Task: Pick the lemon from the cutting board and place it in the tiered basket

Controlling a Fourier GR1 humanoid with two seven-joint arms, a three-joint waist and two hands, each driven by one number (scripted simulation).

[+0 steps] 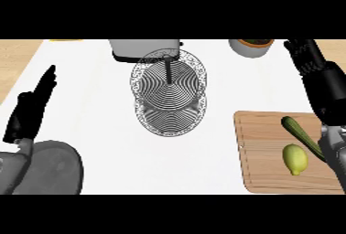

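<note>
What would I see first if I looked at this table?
Right in the middle stands a wire tiered basket, its round rings like ripples. On the right lies a wooden cutting board with a yellow lemon and a green cucumber beside it. The black right hand is raised above the board at the right edge, and the black left hand shows at the left edge.
</note>
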